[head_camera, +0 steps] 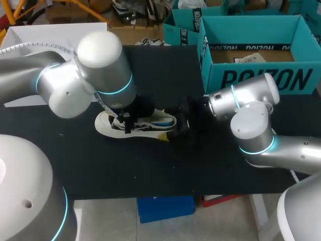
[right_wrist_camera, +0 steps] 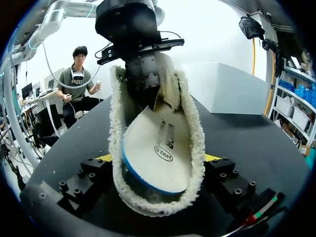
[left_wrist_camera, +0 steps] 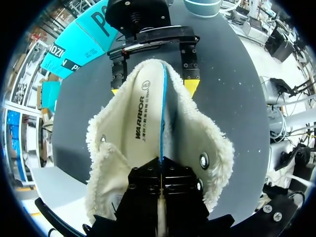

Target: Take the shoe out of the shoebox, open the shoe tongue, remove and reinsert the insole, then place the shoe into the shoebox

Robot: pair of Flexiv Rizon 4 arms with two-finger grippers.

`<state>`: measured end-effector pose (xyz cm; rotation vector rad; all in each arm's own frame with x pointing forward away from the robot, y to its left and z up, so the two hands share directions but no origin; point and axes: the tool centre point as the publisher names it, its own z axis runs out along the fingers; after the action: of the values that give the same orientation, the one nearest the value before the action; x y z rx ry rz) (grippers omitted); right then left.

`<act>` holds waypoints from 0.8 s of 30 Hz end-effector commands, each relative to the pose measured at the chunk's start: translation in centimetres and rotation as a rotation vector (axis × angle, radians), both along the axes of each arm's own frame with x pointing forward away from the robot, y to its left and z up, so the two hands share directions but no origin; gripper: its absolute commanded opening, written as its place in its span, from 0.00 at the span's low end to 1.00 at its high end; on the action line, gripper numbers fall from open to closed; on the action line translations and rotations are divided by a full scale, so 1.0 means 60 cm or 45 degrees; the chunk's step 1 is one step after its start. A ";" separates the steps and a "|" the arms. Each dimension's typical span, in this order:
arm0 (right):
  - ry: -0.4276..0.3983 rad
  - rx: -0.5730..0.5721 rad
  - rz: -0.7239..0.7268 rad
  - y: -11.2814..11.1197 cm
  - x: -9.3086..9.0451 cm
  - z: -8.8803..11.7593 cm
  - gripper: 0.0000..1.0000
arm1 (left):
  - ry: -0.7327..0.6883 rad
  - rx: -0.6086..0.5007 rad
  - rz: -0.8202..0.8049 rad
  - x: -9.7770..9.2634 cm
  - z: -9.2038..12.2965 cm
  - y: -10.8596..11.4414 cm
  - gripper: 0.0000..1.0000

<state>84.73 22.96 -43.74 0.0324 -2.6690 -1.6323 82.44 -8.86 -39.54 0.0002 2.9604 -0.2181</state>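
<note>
Your left arm [head_camera: 75, 75] is bent over mid-table, wrist pointing down. Left gripper [left_wrist_camera: 160, 165] is pinched tight on the insole [left_wrist_camera: 148, 113]. Your right arm [head_camera: 261, 135] lies low, wrist level. Right gripper [right_wrist_camera: 159, 159] has its fingers set wide, clamping the shoe [right_wrist_camera: 195, 143] from both sides.

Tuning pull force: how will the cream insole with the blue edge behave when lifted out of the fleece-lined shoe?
Likely floppy: the cream blue-edged insole curves up toward the left gripper pinching one end. Probably light: its edge looks thin. The white fleece-lined shoe may grip it with its pile, so the right gripper clamping the shoe probably matters.
</note>
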 end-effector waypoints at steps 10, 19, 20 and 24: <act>-0.001 0.001 -0.002 -0.015 0.007 -0.016 0.00 | 0.052 -0.159 -0.062 0.006 0.022 0.018 0.00; -0.001 0.001 -0.002 -0.015 0.007 -0.016 0.00 | 0.044 -0.120 -0.096 0.001 0.023 -0.013 0.00; -0.001 0.001 -0.002 -0.015 0.007 -0.016 0.00 | 0.040 -0.116 -0.100 0.001 0.024 -0.016 0.00; -0.001 0.001 -0.002 -0.015 0.007 -0.016 0.00 | 0.029 -0.080 -0.106 0.002 0.026 -0.030 0.00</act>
<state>84.96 22.39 -44.16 0.0323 -2.6716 -1.6351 82.56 -9.83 -38.06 0.1170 2.9745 -0.3582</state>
